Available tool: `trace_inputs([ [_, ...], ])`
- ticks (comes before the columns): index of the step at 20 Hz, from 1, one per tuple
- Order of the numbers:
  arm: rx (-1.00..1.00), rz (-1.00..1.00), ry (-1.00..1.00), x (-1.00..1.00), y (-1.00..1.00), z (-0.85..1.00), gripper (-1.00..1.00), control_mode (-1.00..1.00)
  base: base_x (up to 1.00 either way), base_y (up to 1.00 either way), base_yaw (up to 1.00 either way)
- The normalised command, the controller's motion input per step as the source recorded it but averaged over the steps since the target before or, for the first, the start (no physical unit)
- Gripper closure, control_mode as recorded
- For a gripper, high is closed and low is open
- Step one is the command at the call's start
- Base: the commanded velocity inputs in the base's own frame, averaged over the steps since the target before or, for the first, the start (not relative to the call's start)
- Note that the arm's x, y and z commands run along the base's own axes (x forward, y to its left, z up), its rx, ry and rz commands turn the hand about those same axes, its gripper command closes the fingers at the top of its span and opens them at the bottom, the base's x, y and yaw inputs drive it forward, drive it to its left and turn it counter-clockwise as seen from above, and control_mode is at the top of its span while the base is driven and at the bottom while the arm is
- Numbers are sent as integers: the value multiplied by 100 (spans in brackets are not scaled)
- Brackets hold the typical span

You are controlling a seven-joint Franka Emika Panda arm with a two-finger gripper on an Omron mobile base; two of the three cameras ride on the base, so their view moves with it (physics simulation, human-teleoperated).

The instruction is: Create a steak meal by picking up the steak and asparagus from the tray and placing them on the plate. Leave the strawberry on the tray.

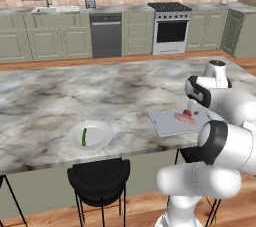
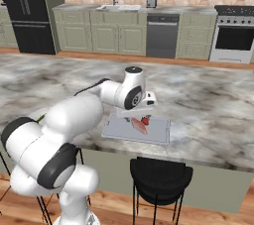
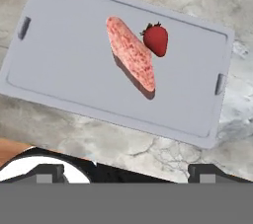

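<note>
We hover our gripper (image 3: pixel 126 172), fingers spread and empty, above the tray (image 3: pixel 59 70). Bare board surrounds the steak (image 3: pixel 131 56), lying diagonal mid-tray, the strawberry (image 3: pixel 156 39) just beside it. The asparagus (image 1: pixel 84 136) lies on the plate (image 1: pixel 100 141).

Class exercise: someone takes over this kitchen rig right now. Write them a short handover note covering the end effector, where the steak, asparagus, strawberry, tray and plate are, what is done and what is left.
End effector: open, holding nothing, hovering above the tray.
Tray: on the counter near its front edge. The steak lies on it, with the strawberry right beside it.
Plate: on the counter, apart from the tray. The asparagus lies on it.
Done: asparagus is on the plate.
Left: pick up the steak and set it on the plate; leave the strawberry on the tray.
</note>
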Motion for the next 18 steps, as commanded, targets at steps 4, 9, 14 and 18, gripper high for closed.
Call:
trace_inputs([
  [4,1,0,5,52,0,-41,-100,-100,0,0,0],
  [9,0,0,5,48,0,-45,-100,-100,0,0,0],
  [14,0,0,3,42,-1,-43,-100,-100,0,0,0],
  [18,0,0,2,33,-2,-38,-100,-100,0,0,0],
])
